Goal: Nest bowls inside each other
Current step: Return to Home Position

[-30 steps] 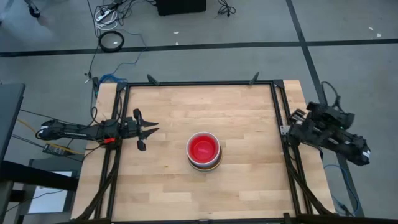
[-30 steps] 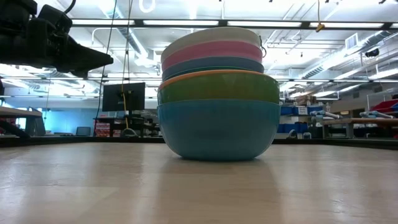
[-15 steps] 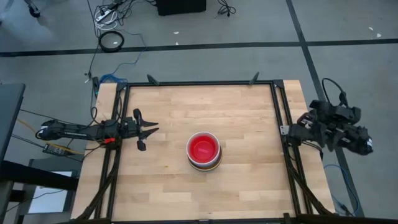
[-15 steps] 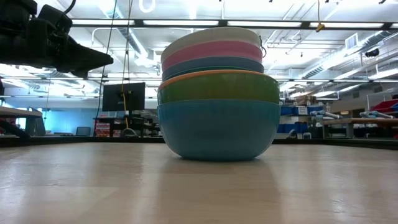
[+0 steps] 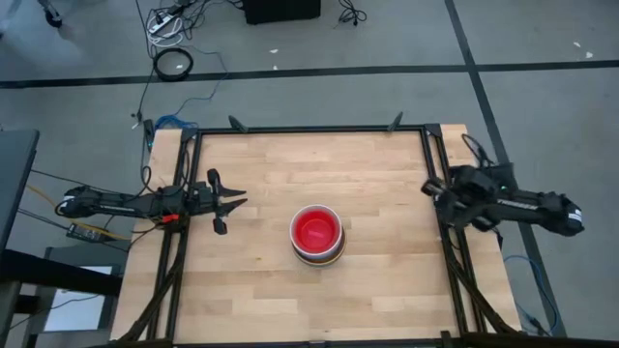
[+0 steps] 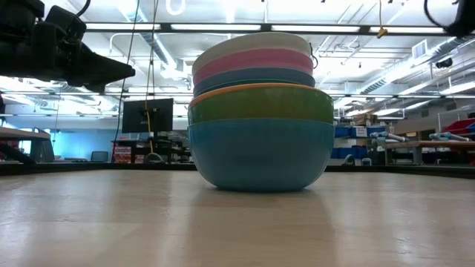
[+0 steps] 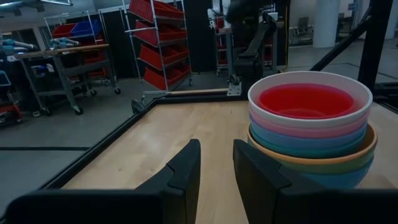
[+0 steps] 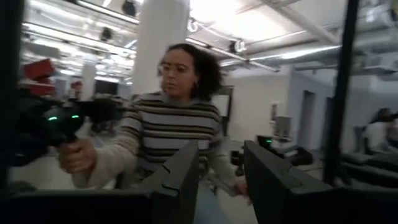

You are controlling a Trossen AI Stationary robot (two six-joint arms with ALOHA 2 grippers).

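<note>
Left hand (image 7: 216,155) hovers empty, fingers narrowly parted; the nested bowls (image 7: 310,124) stand just ahead of it on the table (image 7: 186,130). Right hand (image 8: 221,158), likewise empty, hangs well apart at the table's edge. I judge nesting complete; only parking remains.

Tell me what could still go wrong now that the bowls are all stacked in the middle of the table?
The left tool hangs open, aimed at the stack of bowls, roughly level with its top; a forward lurch could shove or tip it. The right tool, out by the table's right edge, faces a person; a wide swing might come too close to them.
</note>
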